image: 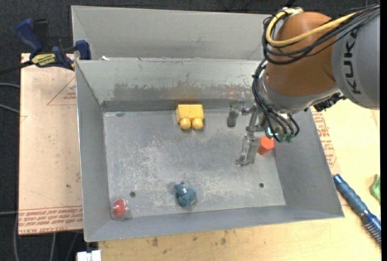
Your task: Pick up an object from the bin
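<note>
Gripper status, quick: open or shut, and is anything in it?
Gripper: open, nothing between its fingers. A small orange thing sits close beside it, not gripped.

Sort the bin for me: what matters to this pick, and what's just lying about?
In play: gripper, open, empty; small orange block beside it; bin.
Lying about: yellow block by the back wall; blue lump, front centre; red ball, view's lower-left corner.
</note>
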